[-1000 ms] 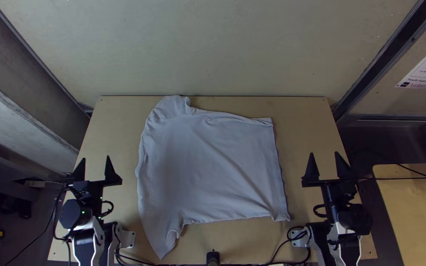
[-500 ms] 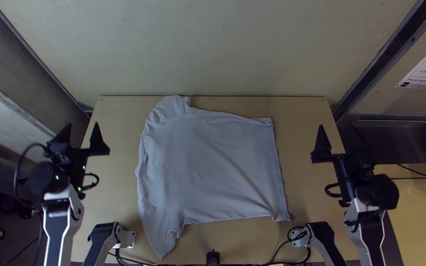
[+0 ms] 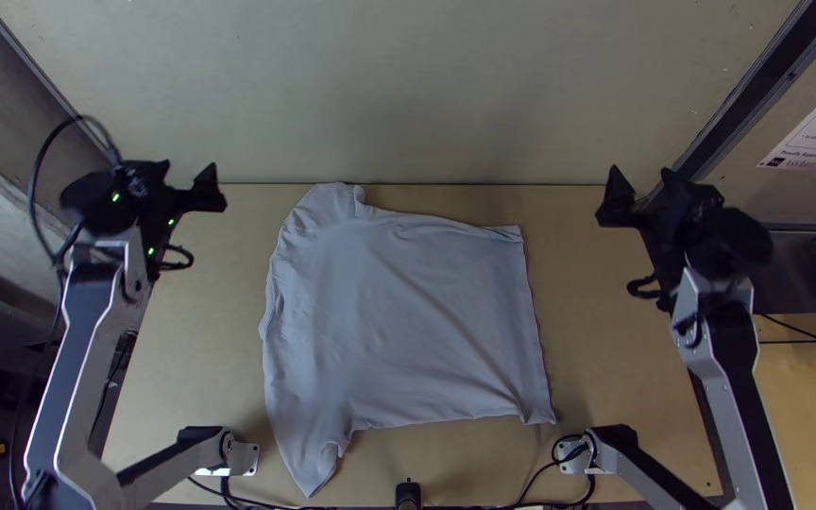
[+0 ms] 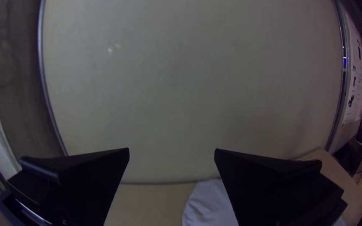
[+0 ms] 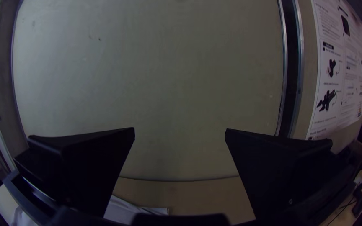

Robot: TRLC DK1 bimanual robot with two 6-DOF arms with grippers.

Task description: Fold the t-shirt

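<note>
T-shirt of pale grey cloth [image 3: 399,321] lies spread, so you seemingly have every fold left, your black left gripper [image 4: 171,149] and black right gripper [image 5: 180,129] gaping empty.

Top view: high, steeply down on desk [image 3: 616,387]. Wrist views: closer, facing pale wall [image 4: 181,83] — all share wall, desk's far edge.
</note>
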